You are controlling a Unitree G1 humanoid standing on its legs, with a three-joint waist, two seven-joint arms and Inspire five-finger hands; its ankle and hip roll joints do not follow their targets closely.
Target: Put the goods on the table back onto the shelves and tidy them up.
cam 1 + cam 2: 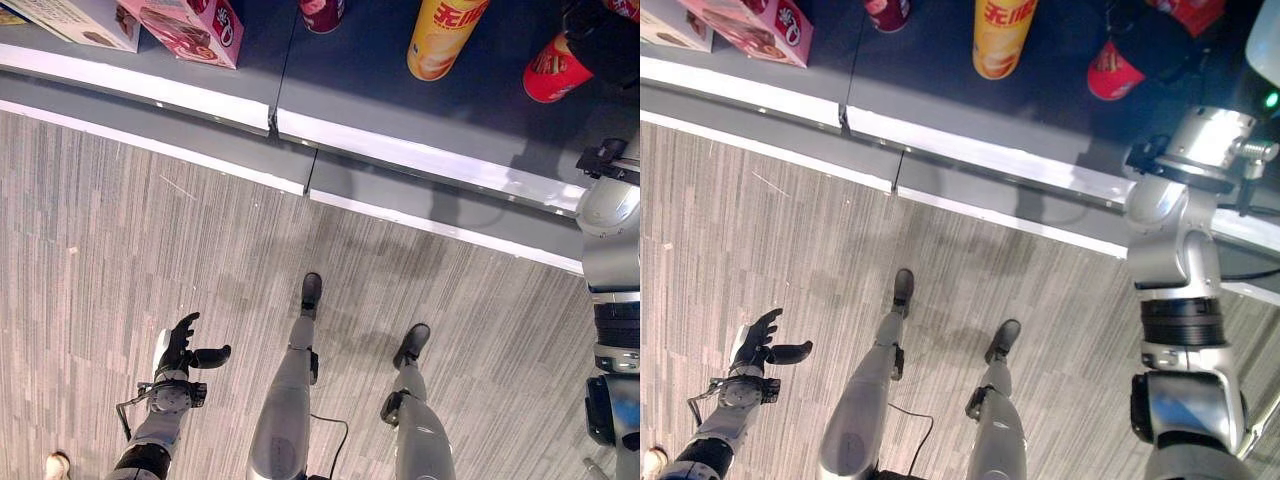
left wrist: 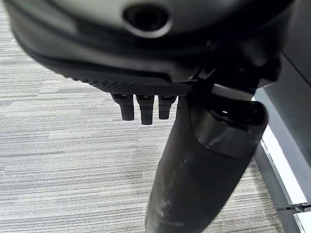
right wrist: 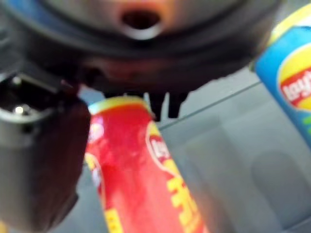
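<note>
cut-off lettering on yellow can (image 1: 440, 35), red can (image 1: 550, 70)

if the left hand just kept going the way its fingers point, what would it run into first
Hard to say. The left hand hangs open over the striped floor, but depth is unclear, so the exact line of its fingers, and what they would meet first, can't be told.
</note>
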